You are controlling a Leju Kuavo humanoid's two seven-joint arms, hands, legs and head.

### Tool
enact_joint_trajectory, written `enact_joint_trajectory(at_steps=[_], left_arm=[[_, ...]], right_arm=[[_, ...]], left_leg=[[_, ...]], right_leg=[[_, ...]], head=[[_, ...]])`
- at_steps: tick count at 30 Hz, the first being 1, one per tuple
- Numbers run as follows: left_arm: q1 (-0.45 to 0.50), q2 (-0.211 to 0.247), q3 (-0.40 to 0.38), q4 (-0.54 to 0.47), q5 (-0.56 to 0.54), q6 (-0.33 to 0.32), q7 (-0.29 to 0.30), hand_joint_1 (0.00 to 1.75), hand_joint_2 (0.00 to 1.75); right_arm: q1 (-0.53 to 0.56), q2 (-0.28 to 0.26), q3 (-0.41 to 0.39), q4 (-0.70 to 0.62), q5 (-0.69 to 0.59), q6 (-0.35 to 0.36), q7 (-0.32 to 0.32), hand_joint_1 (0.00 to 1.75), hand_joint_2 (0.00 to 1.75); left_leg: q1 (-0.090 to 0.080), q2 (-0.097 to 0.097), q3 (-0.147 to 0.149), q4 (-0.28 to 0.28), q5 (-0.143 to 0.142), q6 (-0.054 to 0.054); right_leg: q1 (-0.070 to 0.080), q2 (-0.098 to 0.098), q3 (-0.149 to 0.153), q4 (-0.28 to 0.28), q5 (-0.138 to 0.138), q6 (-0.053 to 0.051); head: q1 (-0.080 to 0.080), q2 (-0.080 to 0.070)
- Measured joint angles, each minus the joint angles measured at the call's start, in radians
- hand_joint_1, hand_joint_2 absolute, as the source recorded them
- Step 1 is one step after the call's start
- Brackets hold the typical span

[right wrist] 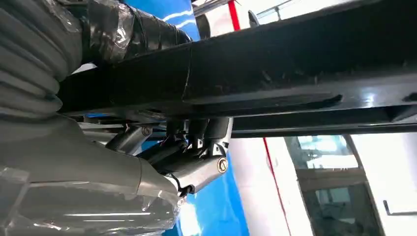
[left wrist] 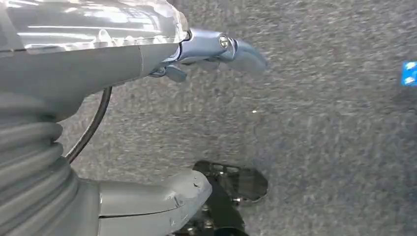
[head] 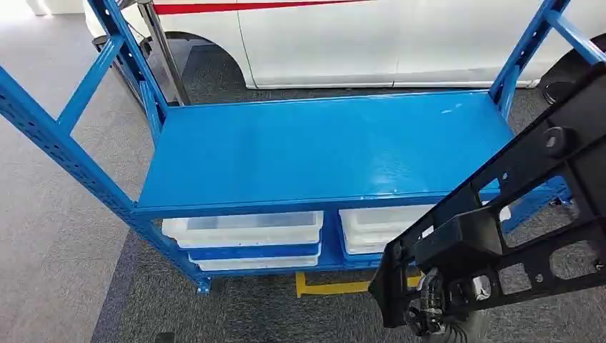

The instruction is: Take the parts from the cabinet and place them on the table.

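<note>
While right hand (head: pixel 436 311) grips it | black part (head: pixel 514 207) slants up-right | left hand (left wrist: pixel 147 73) released

No readable text or numbers

No lettering, brand or number can be read on the blue table (head: pixel 321 146), the white bins (head: pixel 243 230) beneath it, the black part (head: pixel 500 236) or the white vehicle (head: pixel 400 39) behind; its red stripe (head: pixel 243 6) is plain.

Access over the blue shelf: open at centre, obstructed at 4 o'clock.
Shelf top (head: pixel 321 146) bare from 9 to 2 o'clock; blue uprights (head: pixel 132 61) flank both ends. Large black part (head: pixel 500 229), held by right hand (right wrist: pixel 192 162), blocks the 4 o'clock approach and overlaps white bins (head: pixel 243 232) below.
</note>
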Motion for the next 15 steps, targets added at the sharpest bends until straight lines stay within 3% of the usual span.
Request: enact_joint_trajectory(at_steps=[1,2,3,4,5,6,7,8,9,10,12,13,14,15], left_arm=[[-0.001,0.000,0.000,0.000,0.000,0.000,0.000,0.00,1.75],[-0.002,0.001,0.000,0.000,0.000,0.000,0.000,0.00,1.75],[-0.003,0.002,0.000,0.000,0.000,0.002,-0.001,0.00,1.75],[-0.004,0.003,0.000,0.000,0.000,0.006,-0.002,0.00,1.75],[-0.003,0.003,0.000,0.000,-0.002,0.012,-0.007,0.00,1.75],[-0.003,0.003,0.000,0.000,-0.006,0.023,-0.016,0.00,1.75],[-0.003,0.003,0.000,0.000,-0.007,0.031,-0.026,0.00,1.75],[-0.003,0.008,0.002,0.000,-0.007,0.042,-0.039,0.00,1.75],[-0.001,0.006,0.002,0.000,-0.008,0.048,-0.050,0.00,1.75],[0.001,0.006,0.006,0.002,-0.008,0.055,-0.059,0.00,1.75],[0.001,0.006,0.018,0.003,-0.008,0.063,-0.079,0.00,1.75],[0.001,-0.002,0.021,0.003,-0.008,0.066,-0.089,0.00,1.75],[0.001,-0.001,0.024,0.003,-0.010,0.069,-0.101,0.00,1.75],[0.003,-0.001,0.029,0.003,-0.008,0.069,-0.109,0.00,1.75]], right_arm=[[0.004,0.000,-0.003,-0.002,0.000,0.003,0.000,1.75,1.75],[0.005,0.000,-0.006,-0.002,-0.001,0.007,0.000,1.75,1.75],[0.008,0.000,-0.008,-0.003,-0.004,0.009,0.000,1.75,1.75],[0.013,0.000,-0.012,-0.006,-0.009,0.012,-0.001,1.75,1.75],[0.019,0.002,-0.018,-0.010,-0.014,0.015,-0.002,1.75,1.75],[0.027,0.008,-0.028,-0.018,-0.020,0.021,-0.003,1.75,1.75],[0.038,0.016,-0.039,-0.025,-0.021,0.026,-0.003,1.75,1.75],[0.049,0.028,-0.053,-0.035,-0.019,0.038,-0.003,1.75,1.75],[0.060,0.042,-0.071,-0.044,-0.012,0.061,-0.003,1.75,1.75],[0.074,0.061,-0.099,-0.052,0.000,0.100,-0.003,1.75,1.75],[0.104,0.111,-0.167,-0.069,0.026,0.167,-0.002,1.75,1.75],[0.120,0.130,-0.202,-0.079,0.028,0.176,-0.002,1.75,1.75],[0.136,0.145,-0.242,-0.089,0.030,0.178,-0.004,1.75,1.75],[0.144,0.157,-0.275,-0.095,0.029,0.178,-0.006,1.75,1.75]], left_leg=[[-0.001,0.000,-0.018,0.073,-0.052,-0.002],[-0.002,0.000,-0.033,0.145,-0.083,-0.002],[-0.003,0.000,-0.038,0.196,-0.084,0.000],[-0.006,-0.001,-0.020,0.200,-0.060,0.006],[-0.011,-0.002,0.019,0.159,-0.031,0.015],[-0.016,-0.007,0.082,0.076,-0.005,0.028],[-0.022,-0.028,0.152,-0.023,0.004,0.046],[-0.029,-0.062,0.211,-0.107,-0.018,0.067],[-0.027,-0.056,0.226,-0.134,-0.017,0.062],[-0.031,-0.052,0.223,-0.136,-0.015,0.061],[-0.033,-0.035,0.224,-0.150,-0.008,0.068],[-0.018,-0.020,0.230,-0.168,0.006,0.069],[-0.019,-0.014,0.228,-0.174,0.011,0.076],[-0.019,-0.001,0.226,-0.174,0.015,0.080]], right_leg=[[0.004,-0.002,-0.011,0.001,0.009,-0.003],[0.008,-0.001,-0.023,0.002,0.017,-0.004],[0.013,0.001,-0.035,0.005,0.026,-0.005],[0.018,0.005,-0.048,0.008,0.034,-0.005],[0.022,0.009,-0.058,0.010,0.039,-0.005],[0.028,0.016,-0.065,0.011,0.045,-0.005],[0.031,0.022,-0.068,0.011,0.051,-0.006],[0.031,0.025,-0.071,0.012,0.055,-0.003],[0.033,0.032,-0.074,0.013,0.062,0.000],[0.031,0.039,-0.074,0.012,0.069,0.006],[0.029,0.056,-0.076,0.007,0.078,0.018],[0.029,0.054,-0.078,0.017,0.073,0.019],[0.032,0.033,-0.094,0.043,0.044,0.026],[0.027,0.020,-0.123,0.104,-0.002,0.032]], head=[[0.000,0.000],[0.000,0.000],[0.000,0.000],[0.000,0.000],[0.000,0.000],[0.000,0.000],[0.000,0.000],[0.001,0.000],[0.000,0.000],[0.000,0.000],[0.000,0.000],[0.000,0.000],[0.002,0.000],[0.002,0.000]])
